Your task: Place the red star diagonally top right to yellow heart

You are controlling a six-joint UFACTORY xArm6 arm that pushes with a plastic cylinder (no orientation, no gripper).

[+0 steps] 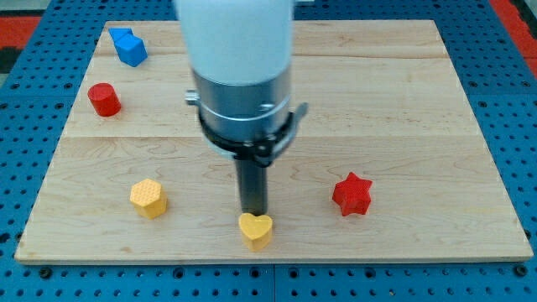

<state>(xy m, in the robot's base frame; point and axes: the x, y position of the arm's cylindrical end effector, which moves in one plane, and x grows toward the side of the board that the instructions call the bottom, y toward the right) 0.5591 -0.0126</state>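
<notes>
You are looking down at a pale wooden board point(403, 101) that rests on a blue pegboard point(17, 143). The arm point(239, 67) comes in from the view's top centre: a wide white body, then a grey metal collar, then a straight dark rod pointing down at the board.

The arm has no hand and no jaws, so nothing is spread, pressed or pinched; it ends only in the rod. My tip point(253, 212) sits at 12 o'clock of the yellow heart point(255, 229), right at that block's upper edge. You cannot tell from this view whether the two touch or are just apart.

The yellow heart lies near the board's bottom edge, a little left of centre. The red star point(351, 194) lies at about 2 o'clock from the heart, well apart from it, in the board's lower right part. It stands clear of my tip, which is off at its 9 o'clock.

A yellow hexagon point(148, 198) lies at 10 o'clock from the heart, in the lower left part of the board. A red cylinder point(105, 99) stands near the left edge, at 11 o'clock from the hexagon. A blue block point(130, 46), of a blocky shape hard to make out, sits in the top left corner, at 1 o'clock from the cylinder.
</notes>
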